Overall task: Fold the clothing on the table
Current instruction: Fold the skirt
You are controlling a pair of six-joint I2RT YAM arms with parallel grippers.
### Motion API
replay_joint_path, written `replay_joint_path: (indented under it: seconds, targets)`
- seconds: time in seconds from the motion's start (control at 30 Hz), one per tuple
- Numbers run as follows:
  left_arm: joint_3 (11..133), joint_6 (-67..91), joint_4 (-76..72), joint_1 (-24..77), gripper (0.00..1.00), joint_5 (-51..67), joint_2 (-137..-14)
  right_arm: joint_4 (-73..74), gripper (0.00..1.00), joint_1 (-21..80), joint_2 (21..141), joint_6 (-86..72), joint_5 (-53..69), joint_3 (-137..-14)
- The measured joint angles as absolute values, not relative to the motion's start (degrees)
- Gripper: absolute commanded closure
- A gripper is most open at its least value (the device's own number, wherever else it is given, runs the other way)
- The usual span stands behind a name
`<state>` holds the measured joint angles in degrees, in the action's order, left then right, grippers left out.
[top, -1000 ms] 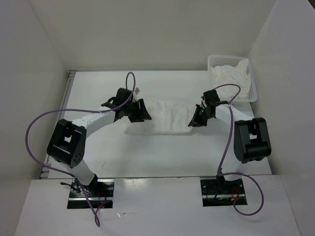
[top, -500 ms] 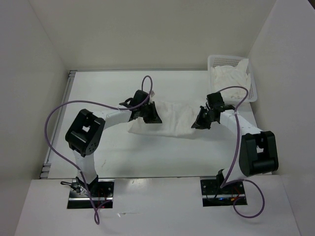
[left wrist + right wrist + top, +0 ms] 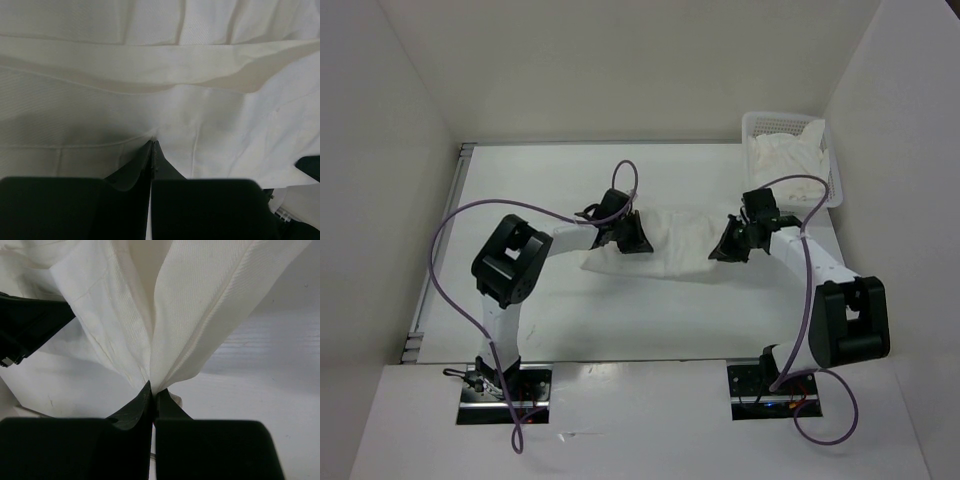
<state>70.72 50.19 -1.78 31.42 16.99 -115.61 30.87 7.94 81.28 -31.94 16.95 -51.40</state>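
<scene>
Bright, soft light comes down from above. The table (image 3: 520, 310) shows only a faint grey shadow along the clothing (image 3: 670, 245). In both wrist views the black fingers (image 3: 75, 210) are blurry, and by the left ones the clothing looks dim and grey

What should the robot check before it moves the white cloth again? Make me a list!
1. Left fingers pinching the clothing: ok, cloth is caught at their tips.
2. Right fingers pinching the clothing: ok, a fold runs right into their tips.
3. Clothing apart from the basket: ok, bare table lies between them.
4. Room on the table to lay the fold down: ok, the near side is bare.
5. Each grip holds only the layer it wants: cannot tell, the layers are hidden.
</scene>
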Motion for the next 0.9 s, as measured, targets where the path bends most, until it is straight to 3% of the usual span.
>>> replay_joint_path:
  seconds: [0.13,0.4,0.9]
  targets:
    - [70.7,50.1,-1.7,32.6,1.0,15.1,-115.6,31.3,1.0,9.6,79.3,-32.5,16.3,-51.5]
    - [68.8,51.1,-3.6,33.4,1.0,14.5,-115.6,33.1,1.0,22.0,79.4,-35.1,14.3,-60.2]
    - [64.7,51.7,-6.8,33.9,1.0,15.5,-113.5,31.2,1.0,35.9,97.1,-37.1,16.9,-77.8]
